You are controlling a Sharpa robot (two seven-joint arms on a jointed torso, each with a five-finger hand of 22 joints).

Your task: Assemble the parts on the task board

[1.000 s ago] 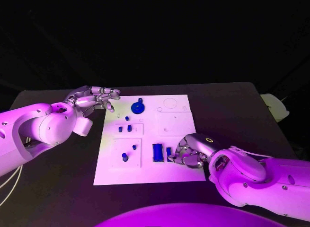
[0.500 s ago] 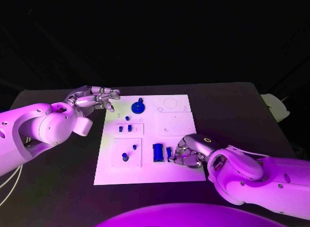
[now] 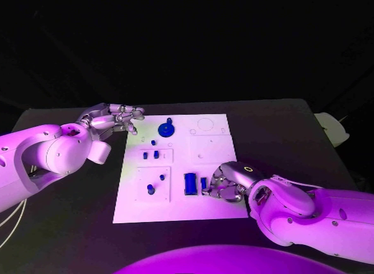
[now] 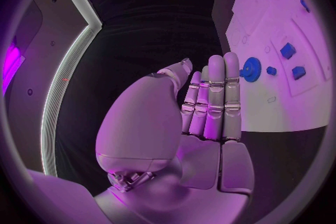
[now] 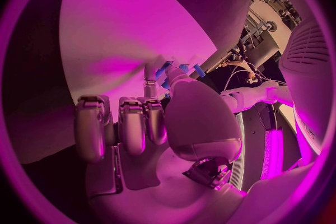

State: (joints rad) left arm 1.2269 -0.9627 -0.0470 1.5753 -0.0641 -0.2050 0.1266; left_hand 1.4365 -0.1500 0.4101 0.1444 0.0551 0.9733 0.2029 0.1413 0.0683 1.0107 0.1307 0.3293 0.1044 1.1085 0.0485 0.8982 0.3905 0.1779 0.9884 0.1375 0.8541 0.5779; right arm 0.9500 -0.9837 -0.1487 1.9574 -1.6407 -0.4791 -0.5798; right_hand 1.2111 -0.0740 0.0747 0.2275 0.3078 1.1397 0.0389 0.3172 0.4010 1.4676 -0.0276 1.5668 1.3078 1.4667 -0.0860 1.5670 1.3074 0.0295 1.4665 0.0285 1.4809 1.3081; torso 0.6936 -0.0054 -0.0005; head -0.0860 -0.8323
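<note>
R hand (image 3: 222, 184) has crept a touch toward the board's middle vs a sec ago; otherwise little has changed. Fingers curled down on the near-right part of the task board (image 3: 211, 208), tips by the small blue bar (image 3: 203, 183). Head view can't confirm a grip; R wrist view shows blue bits (image 5: 168, 69) at the fingertips, so prob. pinching or nudging a part, can't tell which. Means seating/pick step is in progress, not done.

Just beyond its fingertips: large blue cylinder (image 3: 190, 183), lying flat. Further out: small blue pieces (image 3: 151, 154), blue gear (image 3: 166, 130) at far end.

L hand (image 3: 112, 119) hovers off board's far-left corner, fingers loosely curled, holding nothing.
</note>
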